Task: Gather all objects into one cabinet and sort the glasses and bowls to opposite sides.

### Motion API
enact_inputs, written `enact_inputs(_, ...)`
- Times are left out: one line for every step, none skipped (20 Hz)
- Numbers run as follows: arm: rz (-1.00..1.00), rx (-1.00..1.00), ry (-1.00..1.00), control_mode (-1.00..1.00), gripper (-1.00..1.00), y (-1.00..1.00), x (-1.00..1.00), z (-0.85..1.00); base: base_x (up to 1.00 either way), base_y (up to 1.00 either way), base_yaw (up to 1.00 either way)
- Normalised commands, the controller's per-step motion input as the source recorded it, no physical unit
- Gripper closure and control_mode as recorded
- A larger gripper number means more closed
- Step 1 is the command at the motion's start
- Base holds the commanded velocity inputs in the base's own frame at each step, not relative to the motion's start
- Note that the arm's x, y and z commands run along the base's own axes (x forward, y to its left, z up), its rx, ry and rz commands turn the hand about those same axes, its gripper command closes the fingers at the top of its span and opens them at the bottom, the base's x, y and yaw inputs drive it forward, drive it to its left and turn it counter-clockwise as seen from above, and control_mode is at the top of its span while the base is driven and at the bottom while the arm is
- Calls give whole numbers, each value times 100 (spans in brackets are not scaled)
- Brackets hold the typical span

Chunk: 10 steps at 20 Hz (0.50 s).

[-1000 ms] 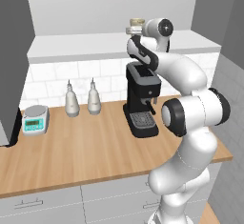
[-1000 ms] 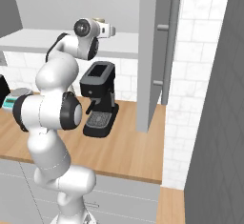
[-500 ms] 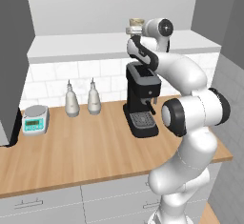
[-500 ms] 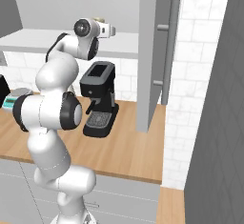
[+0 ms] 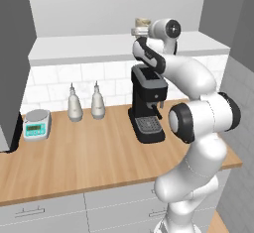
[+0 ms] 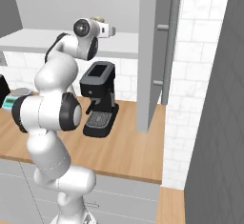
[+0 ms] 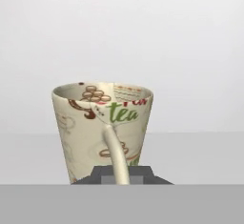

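in the hand view a cream mug [image 7: 102,132] with a printed "tea" pattern stands upright in the middle of the frame, on the white shelf board [image 7: 200,156] of the cabinet. the gripper [image 7: 121,173] at the bottom centre is closed on the mug's handle. in the left base view the mug [image 5: 142,23] is at the top centre, above the black coffee machine [image 5: 146,103] on the wooden counter [image 5: 89,152].

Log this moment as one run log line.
gripper: shut on cream mug's handle | cream mug: upright on cabinet shelf | coffee machine: on counter below
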Motion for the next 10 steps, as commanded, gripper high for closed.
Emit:
enact_inputs(0, 0, -12, -100, 100, 0, -48, 1, 0, 0, 0)
enact_inputs(0, 0, -12, -100, 100, 0, -55, 2, 0, 0, 0)
enact_inputs(0, 0, -15, -100, 100, 0, -69, 6, 0, 0, 0)
enact_inputs(0, 0, -18, -100, 100, 0, -79, 11, 0, 0, 0)
enact_inputs(0, 0, -21, -100, 100, -1, -89, 16, 0, 0, 0)
enact_inputs(0, 0, -22, -100, 100, 0, -91, 18, 0, 0, 0)
enact_inputs(0, 0, -24, -100, 100, 0, -94, 19, 0, 0, 0)
enact_inputs(0, 0, -23, -100, 100, 0, -96, 20, 0, 0, 0)
enact_inputs(0, 0, -21, -100, 100, 0, -95, 16, 0, 0, 0)
enact_inputs(0, 0, -20, -100, 100, 0, -94, 15, 0, 0, 0)
